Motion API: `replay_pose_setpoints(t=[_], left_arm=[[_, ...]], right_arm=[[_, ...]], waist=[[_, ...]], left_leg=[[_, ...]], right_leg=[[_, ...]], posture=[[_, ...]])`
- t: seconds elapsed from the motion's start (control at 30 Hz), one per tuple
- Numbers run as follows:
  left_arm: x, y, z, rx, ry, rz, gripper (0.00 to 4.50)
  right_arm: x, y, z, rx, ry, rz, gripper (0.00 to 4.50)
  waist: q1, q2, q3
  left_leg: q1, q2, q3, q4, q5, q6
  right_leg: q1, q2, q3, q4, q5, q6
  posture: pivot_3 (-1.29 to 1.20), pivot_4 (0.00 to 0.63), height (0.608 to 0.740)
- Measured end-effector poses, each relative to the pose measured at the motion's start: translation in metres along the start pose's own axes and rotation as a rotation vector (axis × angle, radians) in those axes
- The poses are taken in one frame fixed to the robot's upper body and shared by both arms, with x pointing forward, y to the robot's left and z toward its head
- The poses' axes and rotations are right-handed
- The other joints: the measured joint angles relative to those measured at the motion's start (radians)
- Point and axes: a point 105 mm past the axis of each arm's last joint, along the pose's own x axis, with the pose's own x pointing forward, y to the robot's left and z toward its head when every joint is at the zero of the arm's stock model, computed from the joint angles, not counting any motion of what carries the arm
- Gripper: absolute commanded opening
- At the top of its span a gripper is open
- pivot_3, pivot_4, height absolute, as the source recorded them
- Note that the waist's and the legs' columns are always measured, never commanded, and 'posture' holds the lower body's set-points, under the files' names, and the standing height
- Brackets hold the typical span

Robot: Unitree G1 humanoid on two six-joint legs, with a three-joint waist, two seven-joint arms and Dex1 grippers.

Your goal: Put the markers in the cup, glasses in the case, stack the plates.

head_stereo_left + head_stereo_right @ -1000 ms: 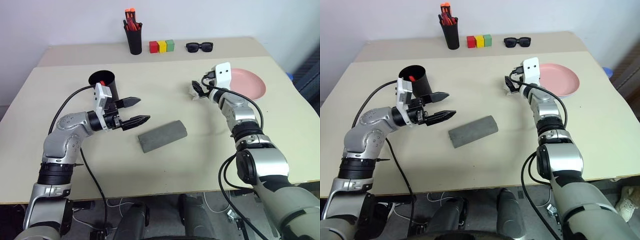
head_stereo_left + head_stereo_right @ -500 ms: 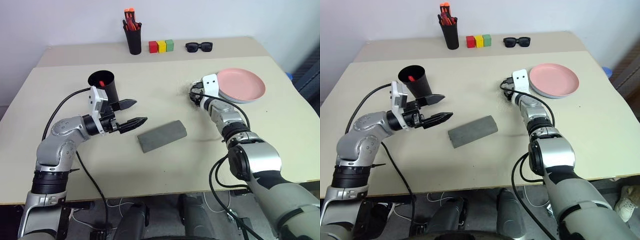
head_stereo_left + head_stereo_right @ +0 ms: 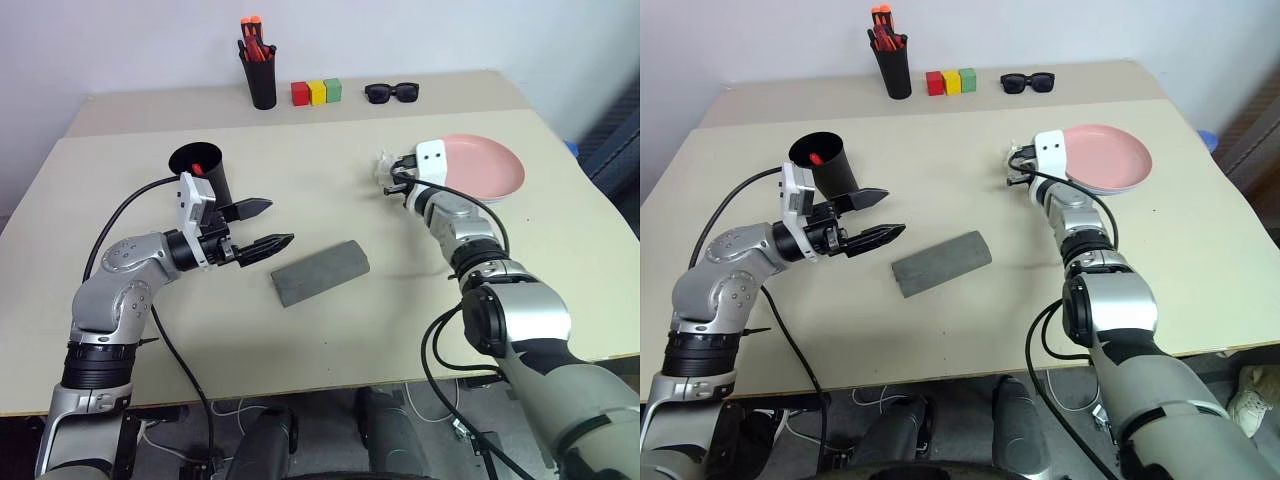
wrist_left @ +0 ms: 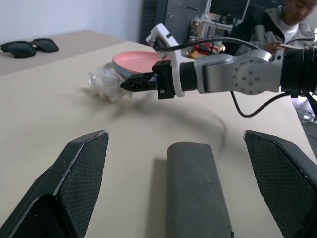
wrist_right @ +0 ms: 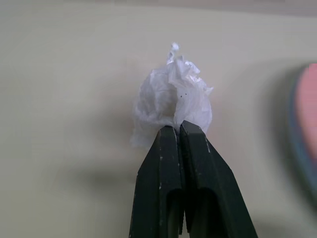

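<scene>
Fingers of the right gripper (image 5: 179, 130) were pressed together with no gap between them, their tips set against a crumpled wad of white tissue (image 5: 171, 101) that lay on the beige table (image 3: 300, 345); whether any of the tissue was pinched could not be told. The wad was seen just beside the plates (image 3: 490, 170), which were stacked near the table's right edge, the salmon pink one on top and a thin light rim of the other showing beneath it. The left gripper (image 3: 270, 226) was held spread wide and empty above the table, pointed toward the right, with the grey case (image 3: 321, 272) lying closed just past and below its fingertips. The black cup (image 3: 203, 172) was stood behind that gripper's wrist, and a red marker (image 3: 199, 167) was visible inside it. On the second table pushed against the far edge, a narrower black pen holder (image 3: 262, 82) with orange-capped pens, three coloured blocks (image 3: 316, 92) in red, yellow and green, and a pair of chunky black sunglasses (image 3: 391, 93) were lined up. In the left wrist view, a seated person (image 4: 285, 22) was seen in the background beyond the table.
</scene>
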Motion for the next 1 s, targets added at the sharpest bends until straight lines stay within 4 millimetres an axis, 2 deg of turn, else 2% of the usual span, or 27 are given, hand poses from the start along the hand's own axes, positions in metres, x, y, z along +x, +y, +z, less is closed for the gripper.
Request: replay_pose_setpoints(t=[0.1,0.23,0.3,0.37,0.47,0.57,0.7,0.77,0.83,0.9,1.0], left_arm=[[0.001,0.001,0.0,-0.004,-0.003,0.0,4.5],[0.005,0.0,0.001,-0.005,-0.015,-0.01,4.5],[0.006,0.001,0.0,-0.013,-0.014,-0.012,4.5],[0.008,0.002,0.001,-0.015,-0.018,-0.017,4.5],[0.01,0.002,0.005,0.0,-0.027,-0.032,4.5],[0.01,0.002,0.005,-0.002,-0.025,-0.033,4.5],[0.007,0.003,0.004,-0.001,-0.022,-0.025,4.5],[0.004,0.004,0.004,-0.001,-0.019,-0.012,4.5],[-0.003,0.003,0.002,0.003,-0.018,0.005,4.5],[-0.008,0.002,0.003,0.018,-0.026,0.017,4.5],[-0.023,0.0,0.005,0.029,-0.038,0.05,4.5]], right_arm=[[-0.009,-0.028,0.028,0.009,-0.097,-0.054,0.03],[-0.025,-0.07,0.043,0.016,-0.139,-0.177,0.03],[-0.032,-0.085,0.045,0.01,-0.134,-0.215,0.57],[-0.034,-0.089,0.038,0.004,-0.116,-0.217,1.37],[-0.034,-0.088,0.023,-0.021,-0.068,-0.217,2.96],[-0.033,-0.086,0.019,-0.023,-0.056,-0.203,4.48],[-0.035,-0.084,0.024,-0.053,-0.092,-0.186,4.48],[-0.039,-0.082,0.034,-0.06,-0.158,-0.151,4.48],[-0.049,-0.065,0.052,-0.062,-0.286,-0.023,4.48],[-0.063,-0.046,0.061,-0.074,-0.37,0.11,4.48],[-0.097,0.002,0.045,-0.12,-0.368,0.426,4.48]], waist=[[0.001,0.0,0.0],[0.001,0.0,0.0],[-0.001,0.0,0.0],[-0.004,0.0,0.0],[-0.003,0.0,0.0],[-0.001,0.0,0.0],[-0.001,0.0,0.0],[0.0,0.0,0.0],[-0.002,0.0,0.0],[0.0,0.0,0.0],[0.008,0.001,-0.001]], left_leg=[[0.0,0.0,0.0,0.0,0.0,0.0],[0.0,0.0,0.0,0.0,0.0,0.0],[0.001,0.0,0.001,-0.001,0.0,0.0],[0.001,0.0,0.002,-0.002,0.0,0.0],[0.001,0.001,0.002,-0.002,0.0,0.0],[0.001,0.0,0.002,-0.001,0.0,0.0],[0.001,0.0,0.002,-0.002,0.0,0.0],[0.001,0.0,0.002,-0.002,0.0,0.0],[0.001,0.001,0.002,-0.003,0.0,0.0],[0.001,0.001,0.001,-0.003,0.0,0.0],[0.001,0.001,0.001,-0.002,0.0,0.0]], right_leg=[[0.0,0.0,0.0,0.0,0.0,0.0],[0.0,0.0,0.0,-0.001,0.0,0.0],[0.0,0.0,0.0,-0.001,0.0,0.0],[0.0,0.0,0.0,-0.001,0.0,0.0],[0.0,0.0,0.001,-0.001,0.0,0.0],[0.0,0.0,0.001,-0.001,0.0,0.0],[0.0,0.0,0.001,-0.001,0.0,0.0],[0.0,0.0,0.001,-0.001,0.0,0.0],[0.0,0.0,0.001,-0.001,0.0,0.0],[-0.001,0.0,0.001,-0.001,0.0,0.0],[0.0,0.0,0.001,-0.001,0.0,0.0]], posture=[[0.0,0.15,0.74],[0.0,0.15,0.74],[0.0,0.15,0.74],[0.0,0.15,0.74],[0.0,0.15,0.74],[0.0,0.15,0.74],[0.0,0.15,0.74],[0.0,0.15,0.74],[0.0,0.15,0.74],[0.0,0.15,0.74],[0.0,0.15,0.74]])
